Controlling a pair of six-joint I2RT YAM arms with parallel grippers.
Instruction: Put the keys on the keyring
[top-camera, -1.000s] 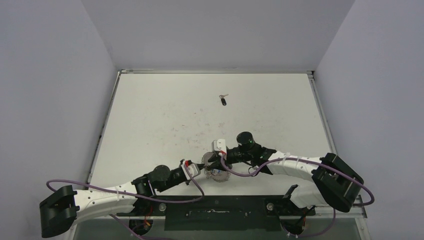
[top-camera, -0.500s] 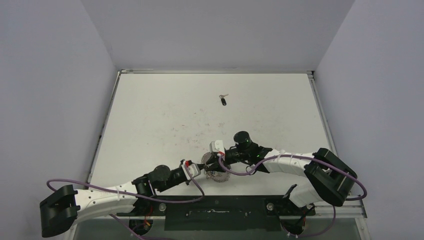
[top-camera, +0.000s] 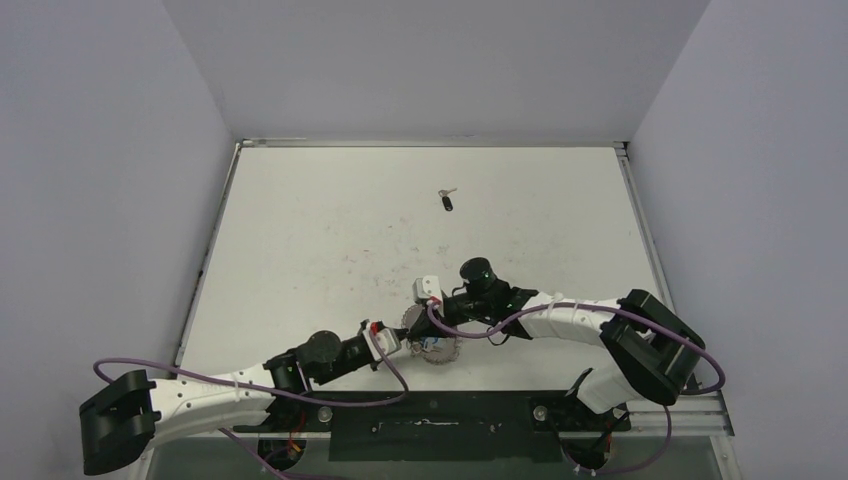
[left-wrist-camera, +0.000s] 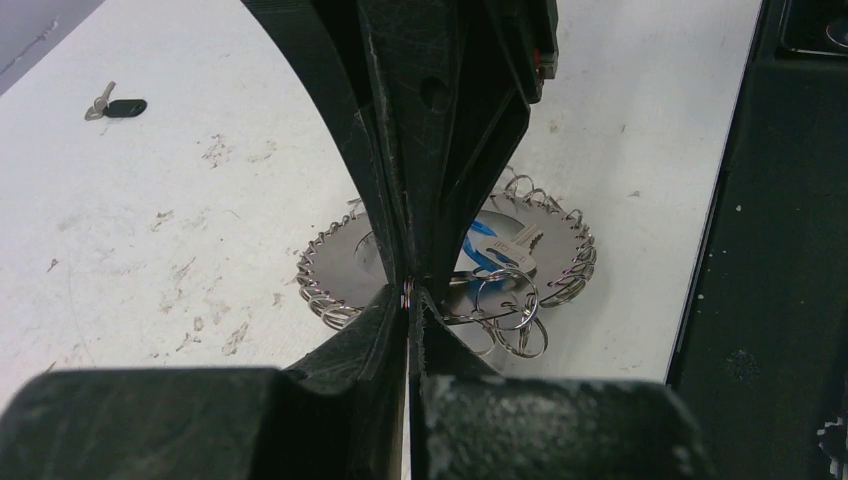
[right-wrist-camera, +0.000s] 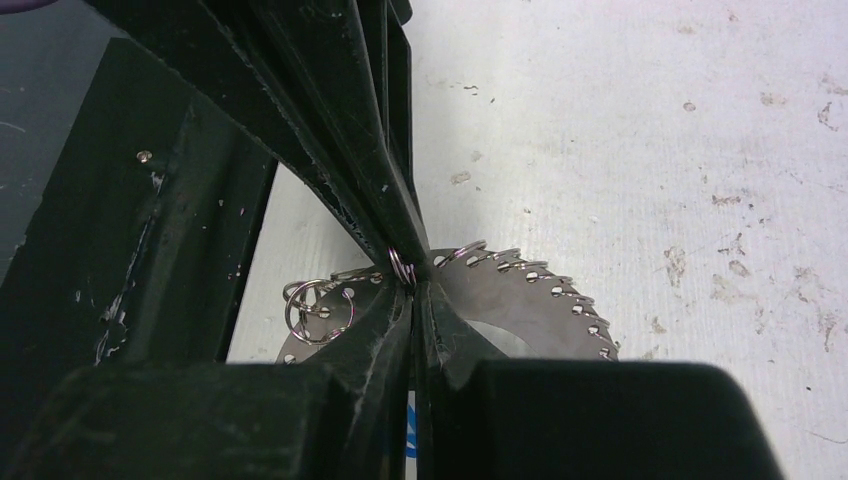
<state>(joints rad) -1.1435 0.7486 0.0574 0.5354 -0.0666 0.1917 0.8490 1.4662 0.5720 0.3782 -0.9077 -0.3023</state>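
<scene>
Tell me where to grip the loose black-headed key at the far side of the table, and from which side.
Take the key by its black head, probably straight from above, closing across the head's narrow width. It lies flat on the table with nothing near it. The head looks thicker than the thin silver blade, so it should give more to bite on.

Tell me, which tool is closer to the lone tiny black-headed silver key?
Right. Right tool pinches the large looped silver ring on its left rim; left tool, the same rim, right beside it.

Robot lab cell: scuffed white table (top-camera: 300, 230) boxed by grey walls (top-camera: 100, 150).
</scene>
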